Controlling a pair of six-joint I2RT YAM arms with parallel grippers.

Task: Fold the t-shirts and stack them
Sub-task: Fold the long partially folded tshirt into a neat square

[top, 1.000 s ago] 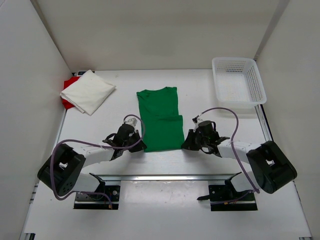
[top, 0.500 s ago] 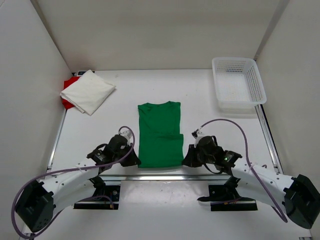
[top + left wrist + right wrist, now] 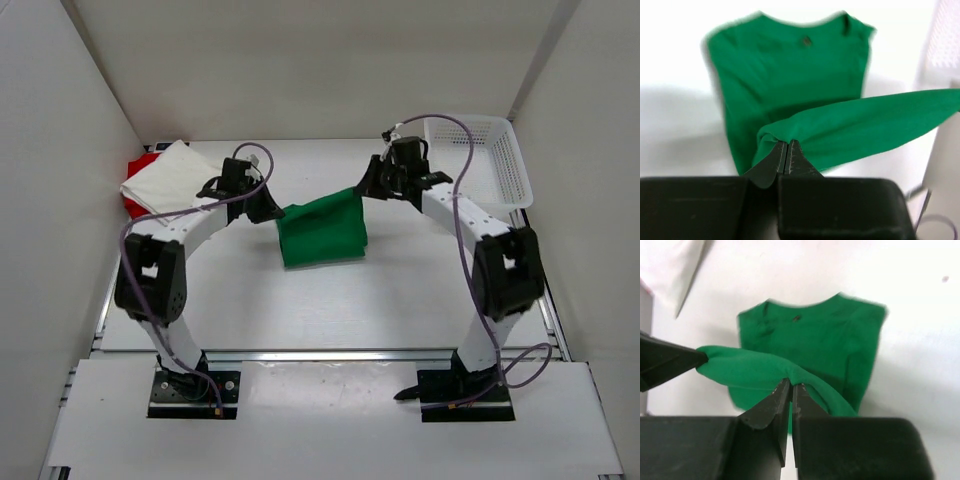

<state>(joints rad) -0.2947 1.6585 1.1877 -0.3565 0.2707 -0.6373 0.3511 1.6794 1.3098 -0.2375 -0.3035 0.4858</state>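
Both pairs of jaws are pinched together on cloth. My left gripper (image 3: 786,145) is clamped on one hem corner of the green t-shirt (image 3: 320,235) and my right gripper (image 3: 791,382) on the other. The hem hangs stretched between them above the shirt's own body, which lies flat on the surface (image 3: 300,310) with the collar at the far end.

To fold this half well, I'd keep the hem taut and level the two corners, since from above the right one seems to ride farther out than the left. Then I'd lay the hem down square on the collar line before letting go, or the fold will likely come out skewed.

Left of the green shirt and well apart from it, the folded white t-shirt (image 3: 175,182) lies on the red t-shirt (image 3: 137,168). To its right stands the white mesh basket (image 3: 505,150), with my right arm just beside it, so I'd watch that elbow. Nearer me than the green shirt, bare surface gives room to draw back.
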